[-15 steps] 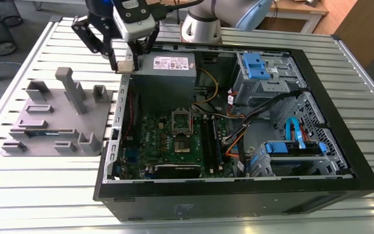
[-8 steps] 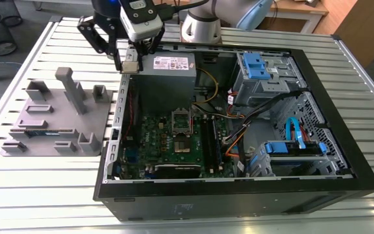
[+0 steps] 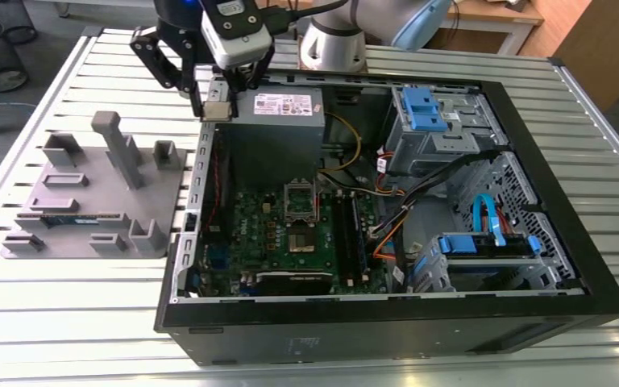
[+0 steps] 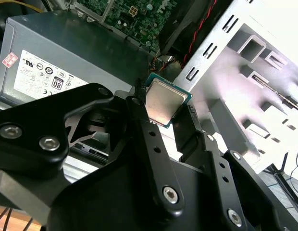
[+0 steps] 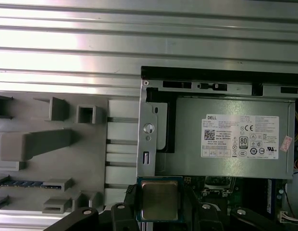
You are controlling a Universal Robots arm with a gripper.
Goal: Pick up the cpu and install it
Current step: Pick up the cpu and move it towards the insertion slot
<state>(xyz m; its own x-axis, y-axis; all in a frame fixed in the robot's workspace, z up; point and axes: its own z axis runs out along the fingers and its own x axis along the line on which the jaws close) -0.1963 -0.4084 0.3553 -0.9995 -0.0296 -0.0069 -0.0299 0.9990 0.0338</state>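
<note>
jaws are clamped on the cpu (image 4: 163, 103) by its edges, shiny top showing, up in the air just over the power supply (image 3: 283, 105) corner nearest the grey parts tray (image 3: 94, 193). I'd keep the chip flat and the grip steady for the carry. Arm hangs wrist-down over that same corner

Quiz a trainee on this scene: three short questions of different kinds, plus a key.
1. True or false: the gripper is shut on the cpu.
2. In the exterior view the gripper is nearest: A the power supply, B the blue drive cage, C the motherboard socket.
3. Fill in: the grey fixture lies at the exterior view's ____ of the computer case.
Key: 1 true; 2 A; 3 left.
</note>
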